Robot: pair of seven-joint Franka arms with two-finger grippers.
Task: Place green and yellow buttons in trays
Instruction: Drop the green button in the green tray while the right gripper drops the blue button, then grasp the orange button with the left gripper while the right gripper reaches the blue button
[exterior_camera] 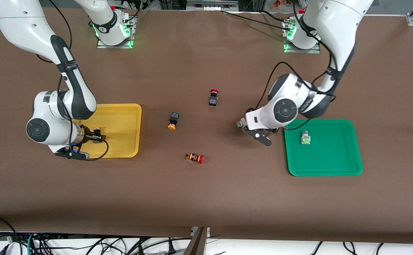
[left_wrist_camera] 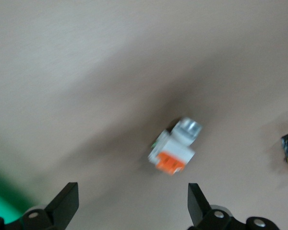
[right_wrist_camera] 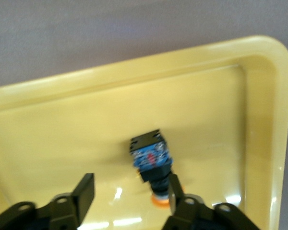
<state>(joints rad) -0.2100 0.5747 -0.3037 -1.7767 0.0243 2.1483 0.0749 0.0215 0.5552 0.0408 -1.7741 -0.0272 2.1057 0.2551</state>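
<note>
Black-bodied push-button switch w/ yellow-orange cap [right_wrist_camera: 151, 160] flat on floor of yellow plastic tray [exterior_camera: 128, 117], near middle of tray. Probably set there as its sorted spot.

Right gripper [right_wrist_camera: 130, 184] low over that tray, wrist bent down. Fingers apart, switch between them, nothing gripped; one finger [right_wrist_camera: 175, 191] close beside cap.

Whitish-grey switch w/ green face [exterior_camera: 305, 138] in green plastic tray [exterior_camera: 348, 166], near tray edge toward table middle. Looks sorted.

Whitish-grey switch w/ orange end [left_wrist_camera: 175, 148] on brown table [exterior_camera: 206, 198], just beside green tray; probably next pick.

Left gripper [left_wrist_camera: 132, 189] above it, forearm angled down from base, fingers fully spread, empty.

Second black yellow-capped switch [exterior_camera: 173, 120] mid-table, not yet sorted.
</note>
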